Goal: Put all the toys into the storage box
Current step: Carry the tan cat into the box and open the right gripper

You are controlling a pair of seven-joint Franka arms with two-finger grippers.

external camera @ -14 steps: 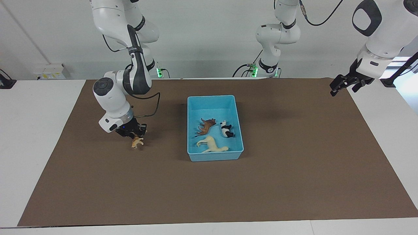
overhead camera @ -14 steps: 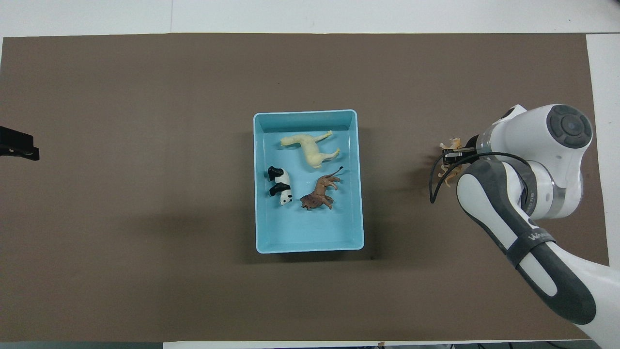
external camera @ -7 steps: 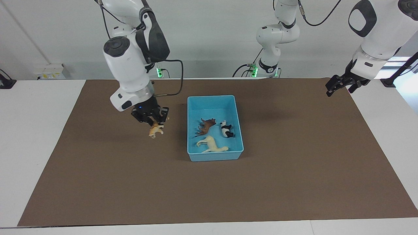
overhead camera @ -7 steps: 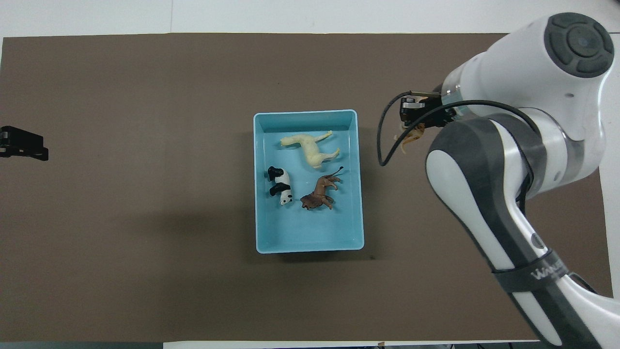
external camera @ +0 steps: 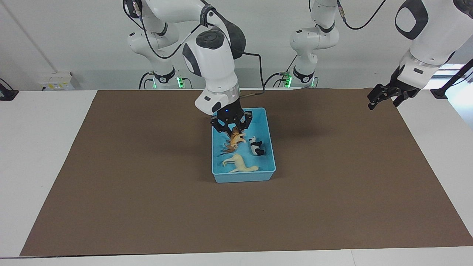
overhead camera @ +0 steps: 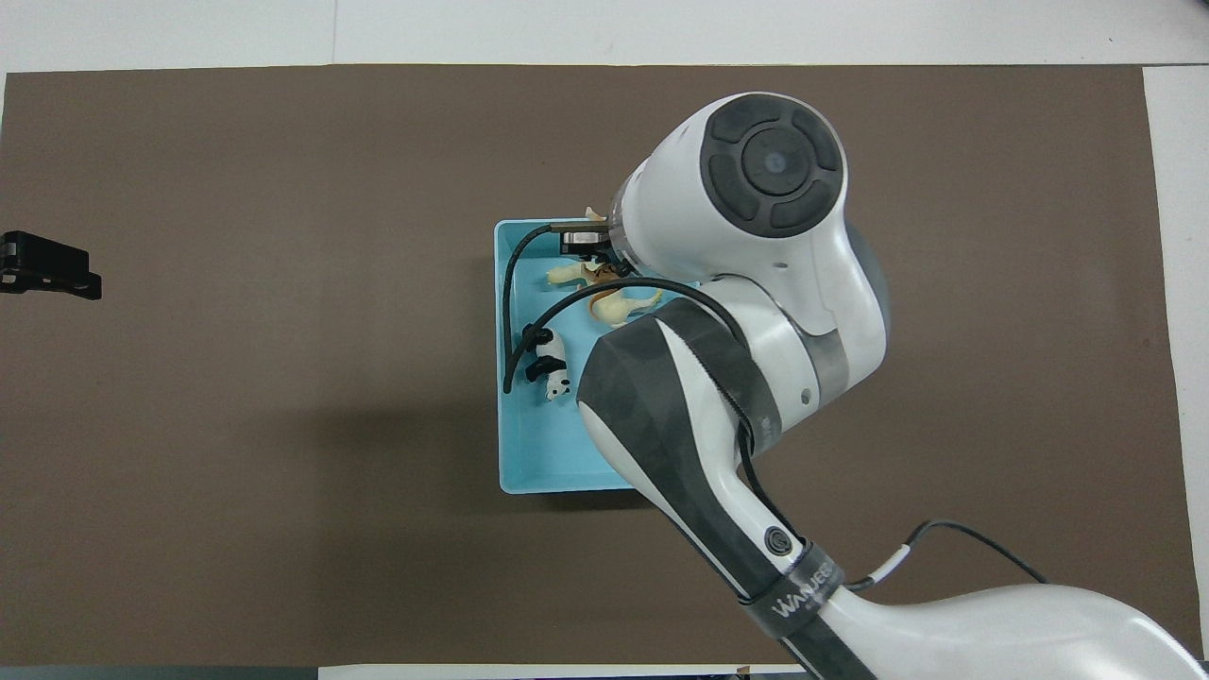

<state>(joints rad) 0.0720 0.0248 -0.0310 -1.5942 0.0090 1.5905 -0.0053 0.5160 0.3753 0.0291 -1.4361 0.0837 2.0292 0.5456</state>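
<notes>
The light blue storage box lies mid-mat. In it lie a black-and-white panda, a pale cream horse and a brown lion. My right gripper is shut on the spotted orange-tan cat and holds it in the air over the box, above the pale cream horse. In the overhead view the right arm covers much of the box. The panda and part of the horse show there; the brown animal is hidden. My left gripper waits open over the mat's edge.
A brown mat covers the white table. The left gripper shows at the mat's edge in the overhead view. No other objects lie on the mat.
My right gripper has lifted the cat off the mat at the right arm's end and carried it sideways to above the storage box. The left gripper has barely shifted.
</notes>
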